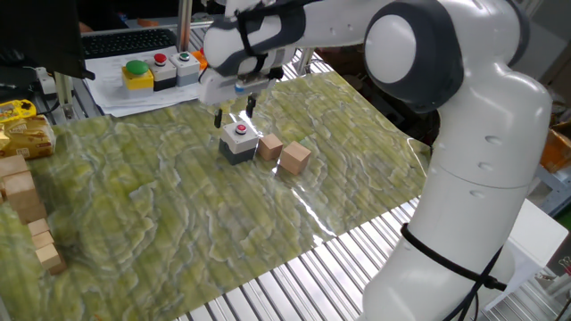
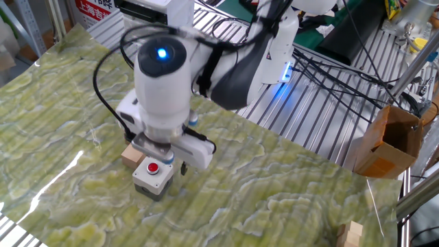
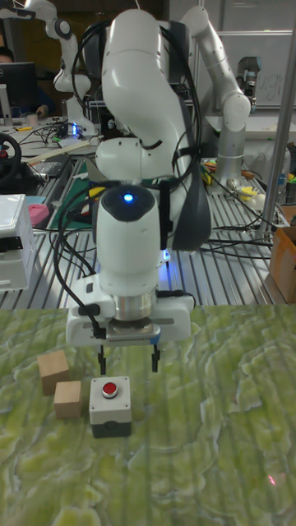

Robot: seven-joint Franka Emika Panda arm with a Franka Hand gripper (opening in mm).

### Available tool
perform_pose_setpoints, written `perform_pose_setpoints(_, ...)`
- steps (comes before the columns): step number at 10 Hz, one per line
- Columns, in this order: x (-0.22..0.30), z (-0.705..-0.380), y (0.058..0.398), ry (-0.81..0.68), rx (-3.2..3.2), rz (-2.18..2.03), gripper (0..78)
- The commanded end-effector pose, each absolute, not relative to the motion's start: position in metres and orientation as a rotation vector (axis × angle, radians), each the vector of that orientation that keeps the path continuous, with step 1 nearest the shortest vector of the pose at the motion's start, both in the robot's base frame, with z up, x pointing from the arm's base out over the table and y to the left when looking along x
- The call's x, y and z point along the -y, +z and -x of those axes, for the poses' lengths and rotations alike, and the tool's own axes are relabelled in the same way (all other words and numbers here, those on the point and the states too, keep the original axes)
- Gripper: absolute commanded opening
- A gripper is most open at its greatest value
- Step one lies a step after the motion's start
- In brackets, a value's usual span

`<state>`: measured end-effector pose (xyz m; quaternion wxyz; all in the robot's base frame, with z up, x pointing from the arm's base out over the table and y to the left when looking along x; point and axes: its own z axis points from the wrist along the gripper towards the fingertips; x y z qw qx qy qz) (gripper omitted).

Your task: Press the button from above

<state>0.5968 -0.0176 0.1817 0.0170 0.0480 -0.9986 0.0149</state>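
Observation:
The button (image 1: pixel 239 128) is small, round and red, on a little box (image 1: pixel 239 145) with a white top and dark grey base, standing on the green-patterned mat. It also shows as the button (image 2: pixel 152 167) under the wrist and as the button (image 3: pixel 110 389) near the two cubes. My gripper (image 3: pixel 129 362) hangs just above it and a little to one side, open, with a wide gap between the dark fingers and nothing held. The gripper (image 1: pixel 235 111) points straight down. In the other fixed view the gripper (image 2: pixel 169 162) is partly hidden by the wrist.
Two wooden cubes (image 1: pixel 270 147) (image 1: pixel 295 159) sit right beside the button box. A large green button on a yellow box (image 1: pixel 137 74) and a row of grey button boxes (image 1: pixel 174 67) stand at the back. Wooden blocks (image 1: pixel 27 209) are stacked at the left edge. A cardboard box (image 2: pixel 387 140) stands off the mat.

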Motion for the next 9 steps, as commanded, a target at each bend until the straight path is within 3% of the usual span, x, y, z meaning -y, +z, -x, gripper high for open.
perform_pose_setpoints(1, 0.0, -0.595, 0.124, 0.02, 3.126, -0.148, 77.5)
perform_pose_setpoints(9, 0.001, -0.596, 0.134, 0.02, 3.121, -0.141, 77.5)
